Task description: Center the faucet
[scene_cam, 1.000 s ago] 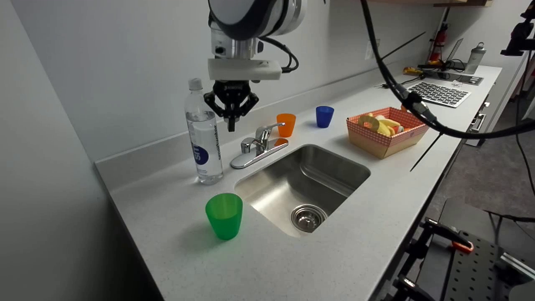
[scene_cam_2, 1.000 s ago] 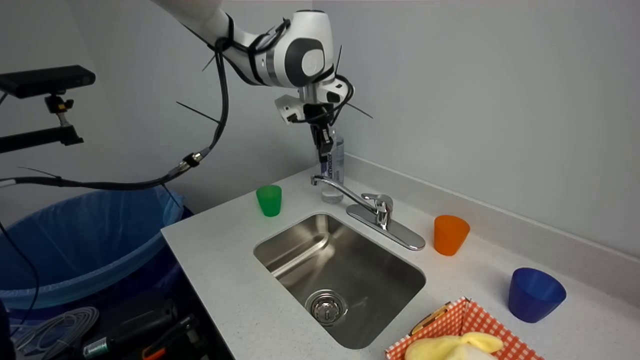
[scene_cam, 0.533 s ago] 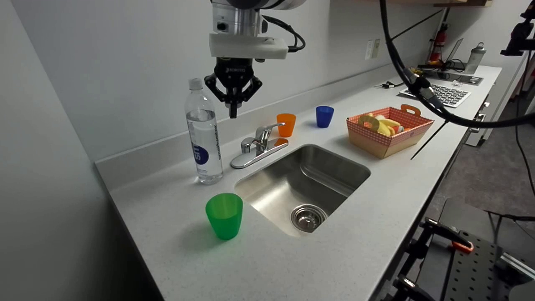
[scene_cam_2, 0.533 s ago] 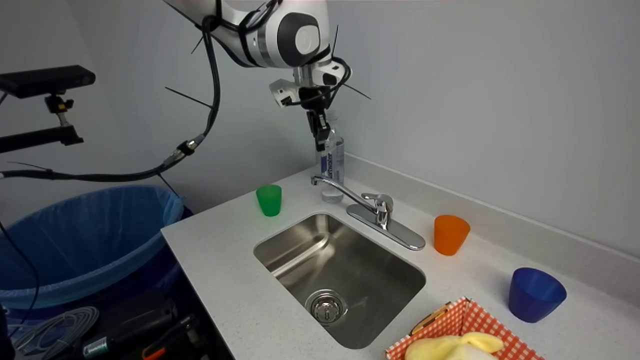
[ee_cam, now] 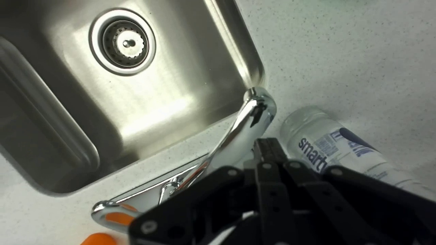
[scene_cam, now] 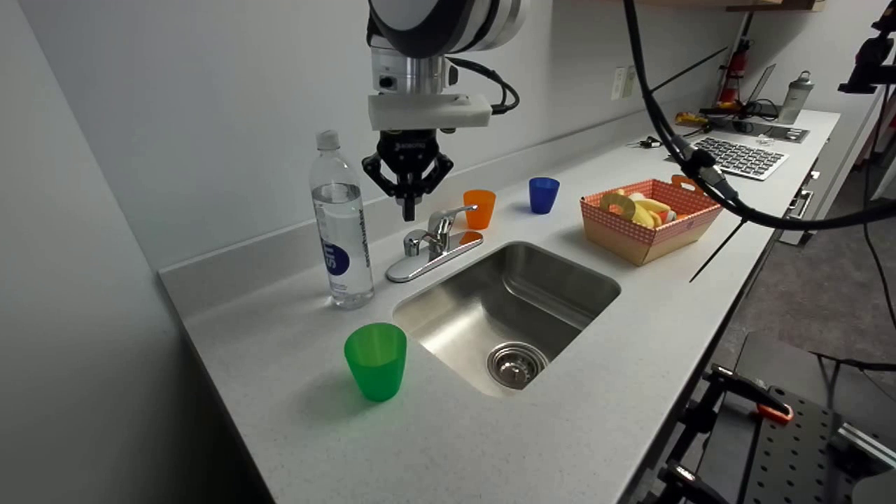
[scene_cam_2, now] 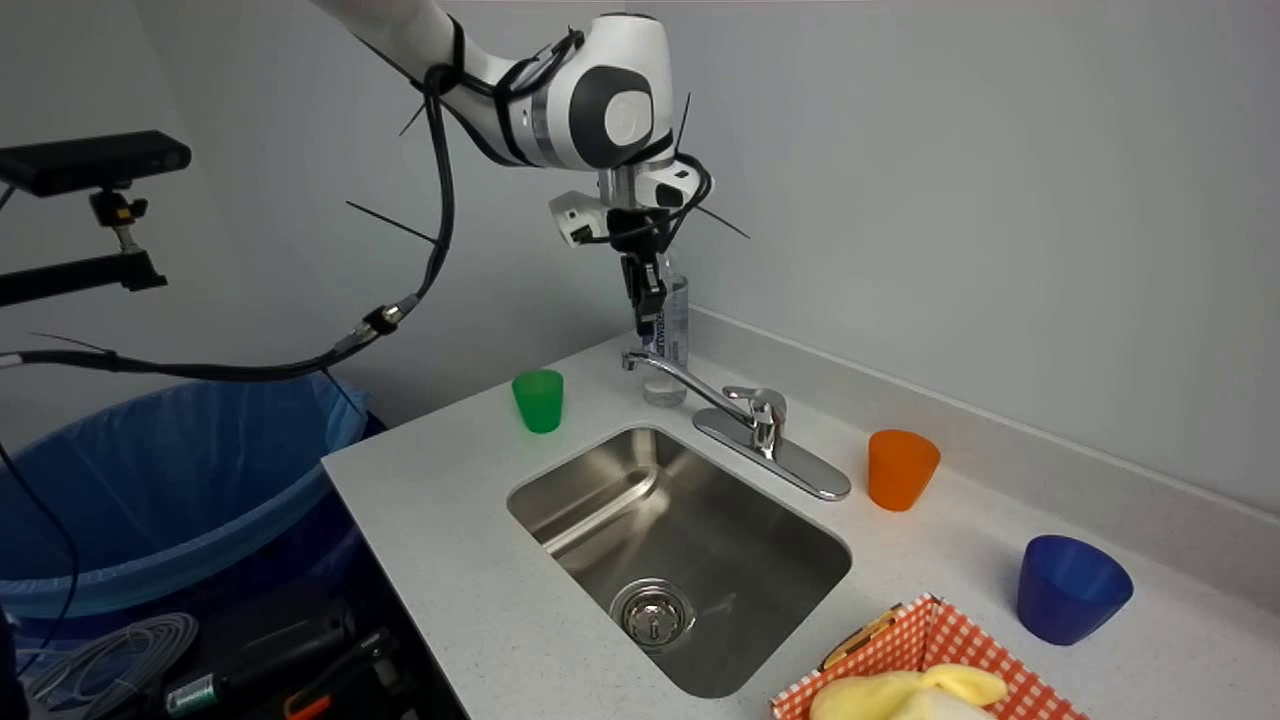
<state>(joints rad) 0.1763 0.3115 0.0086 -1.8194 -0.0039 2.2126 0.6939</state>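
The chrome faucet (scene_cam: 439, 234) stands behind the sink. Its spout (scene_cam_2: 690, 380) is turned sideways along the back edge, its end near the sink's corner by the clear water bottle (scene_cam: 343, 245). In the wrist view the spout (ee_cam: 235, 143) runs diagonally, with its end over the sink corner. My gripper (scene_cam: 409, 208) is shut with nothing between its fingertips. Its tips, also in the other outside picture (scene_cam_2: 645, 322), hang near the spout's end and look slightly above it. In the wrist view the fingertips (ee_cam: 270, 144) appear between spout and bottle (ee_cam: 320, 143). My fingers hide part of the faucet there.
The steel sink (scene_cam: 560, 269) with its round drain (scene_cam: 516, 365) lies in the counter. A green cup (scene_cam: 376, 364), orange cup (scene_cam: 479, 210), blue cup (scene_cam: 543, 196) and checked basket (scene_cam: 640, 241) stand around it. The back wall is close behind the faucet.
My gripper first rose, then came back down and sits more toward the faucet than before, away from the bottle. It has stayed shut. The faucet, bottle and cups have not moved.
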